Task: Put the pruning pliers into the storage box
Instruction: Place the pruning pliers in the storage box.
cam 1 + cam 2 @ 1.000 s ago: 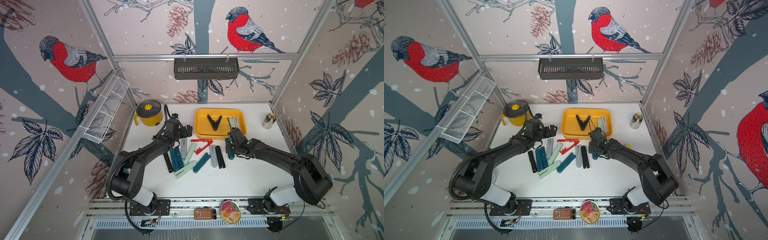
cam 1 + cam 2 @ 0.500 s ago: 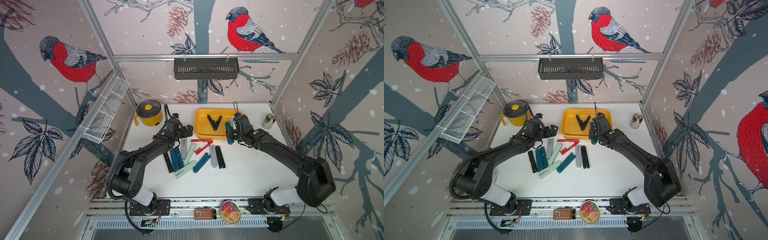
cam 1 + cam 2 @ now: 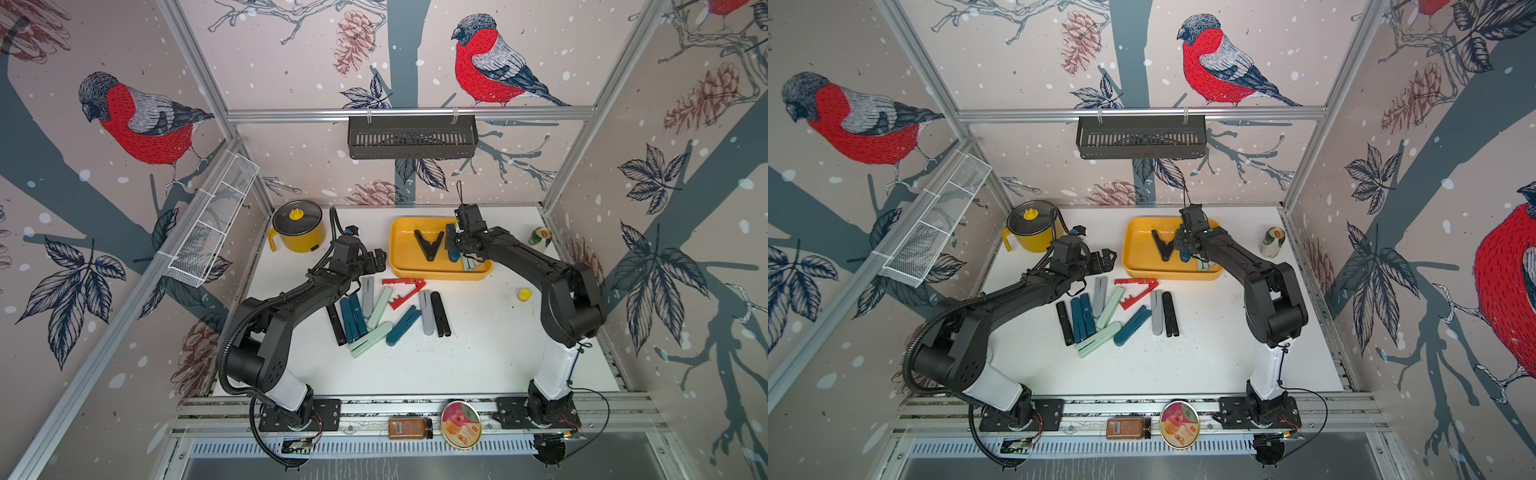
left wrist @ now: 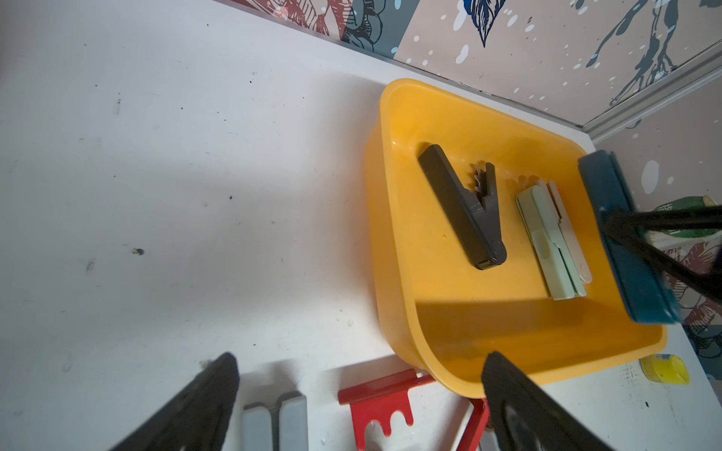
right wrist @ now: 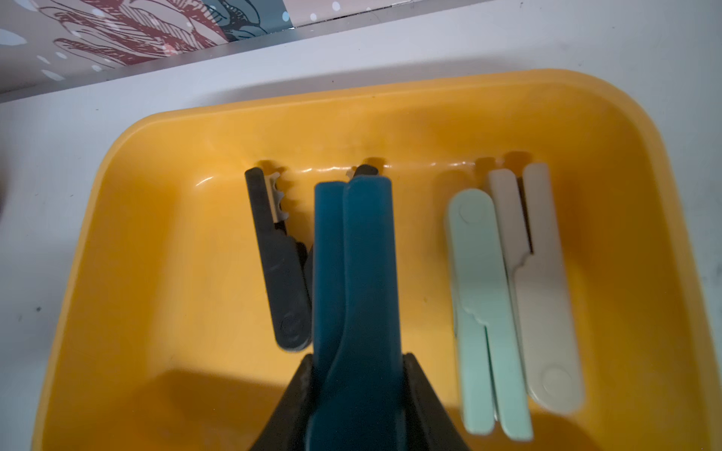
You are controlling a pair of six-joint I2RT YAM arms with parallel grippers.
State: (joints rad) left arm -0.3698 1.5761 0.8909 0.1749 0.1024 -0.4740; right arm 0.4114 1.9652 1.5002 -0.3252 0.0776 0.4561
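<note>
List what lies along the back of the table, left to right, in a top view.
Yellow pot → yellow box with black pliers, then teal pliers in the right gripper → small can.

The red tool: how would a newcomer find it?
Find the yellow storage box at the back of the table. Before its near wall lie the red pruning pliers, spread in a toothed V. They alone are red; those beside them are teal, mint, grey or black.
</note>
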